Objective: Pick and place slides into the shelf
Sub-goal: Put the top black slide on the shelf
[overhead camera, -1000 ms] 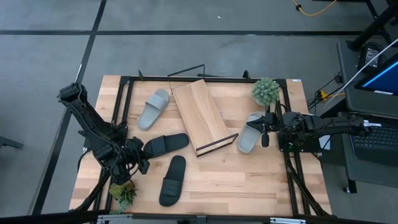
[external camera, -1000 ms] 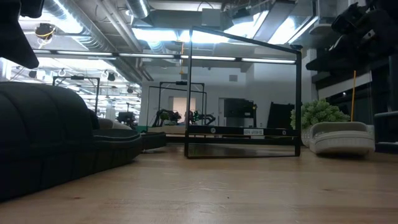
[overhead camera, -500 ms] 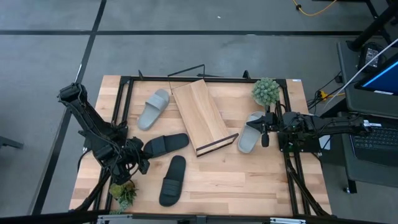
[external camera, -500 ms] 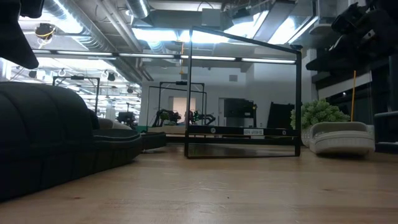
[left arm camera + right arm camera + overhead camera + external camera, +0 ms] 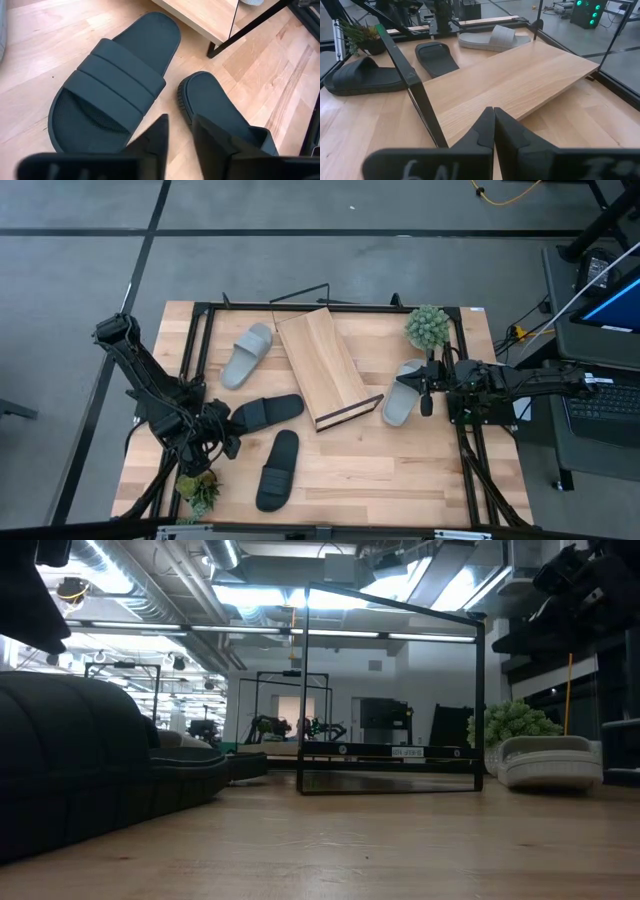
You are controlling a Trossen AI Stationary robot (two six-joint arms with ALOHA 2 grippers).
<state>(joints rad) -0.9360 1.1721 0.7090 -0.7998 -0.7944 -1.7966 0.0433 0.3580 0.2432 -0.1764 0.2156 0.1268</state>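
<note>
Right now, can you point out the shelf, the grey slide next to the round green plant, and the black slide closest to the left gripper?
shelf (image 5: 322,365): high view, middle of its wooden board.
grey slide (image 5: 401,397): high view, on its strap.
black slide (image 5: 265,411): high view, on its strap.

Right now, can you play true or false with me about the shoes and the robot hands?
1. The shelf has no slides on it. True.
2. There are three grey slides. False: two grey ones and two black ones.
3. The left gripper is holding a black slide. False: its fingers stand slightly apart above the black slides, holding nothing.
4. The right gripper is shut. True.
</note>
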